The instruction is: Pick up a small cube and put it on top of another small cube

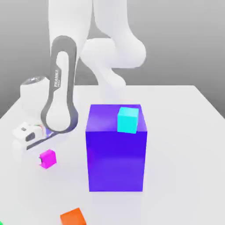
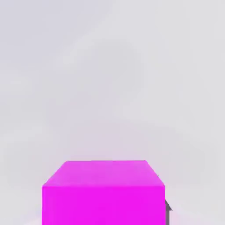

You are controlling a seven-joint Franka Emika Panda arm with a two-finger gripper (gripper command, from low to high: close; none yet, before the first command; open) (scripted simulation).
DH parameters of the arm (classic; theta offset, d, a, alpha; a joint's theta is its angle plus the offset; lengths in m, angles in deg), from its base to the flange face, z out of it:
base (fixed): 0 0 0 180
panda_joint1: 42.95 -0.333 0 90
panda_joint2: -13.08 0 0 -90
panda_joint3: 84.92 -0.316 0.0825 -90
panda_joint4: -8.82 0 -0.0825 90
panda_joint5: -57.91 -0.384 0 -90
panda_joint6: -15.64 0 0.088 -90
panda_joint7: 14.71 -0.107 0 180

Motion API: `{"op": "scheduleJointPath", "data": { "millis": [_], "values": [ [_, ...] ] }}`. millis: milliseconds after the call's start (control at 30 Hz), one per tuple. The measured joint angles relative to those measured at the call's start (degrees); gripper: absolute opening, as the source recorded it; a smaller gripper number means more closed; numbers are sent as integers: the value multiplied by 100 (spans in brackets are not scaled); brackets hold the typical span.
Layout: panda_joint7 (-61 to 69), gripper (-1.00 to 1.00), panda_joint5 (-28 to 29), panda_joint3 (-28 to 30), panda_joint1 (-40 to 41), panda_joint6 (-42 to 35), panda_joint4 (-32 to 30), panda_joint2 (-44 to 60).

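The small cube [image 1: 47, 158], bright magenta, sits low at the table on the exterior view's left. My gripper [image 1: 40, 147] reaches down to it from the white hand [image 1: 24, 133] just above and to its left. In the hand view the small cube [image 2: 103, 193] looms close between the jaws, and a dark fingertip [image 2: 167, 207] presses against its side. The gripper is shut on it.
A big purple-blue block [image 1: 116, 149] stands in the middle of the white table [image 1: 184, 145], with a cyan cube [image 1: 128, 119] on its top. An orange cube [image 1: 72, 216] lies near the front edge. My arm's link [image 1: 61, 88] rises behind the hand.
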Motion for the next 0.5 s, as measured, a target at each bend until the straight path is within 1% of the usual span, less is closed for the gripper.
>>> {"op": "scheduleJointPath", "data": {
  "millis": [133,267,400,500],
  "values": [
    [-672,-100,812,650,-476,-137,-124,-454],
    [-1483,-100,1855,1384,-980,-215,-260,-922],
    [-2491,-100,3211,2046,-1330,-246,-398,-1382],
    [-3316,-100,4349,2252,-1218,-285,-479,-1698]
  ]
}}
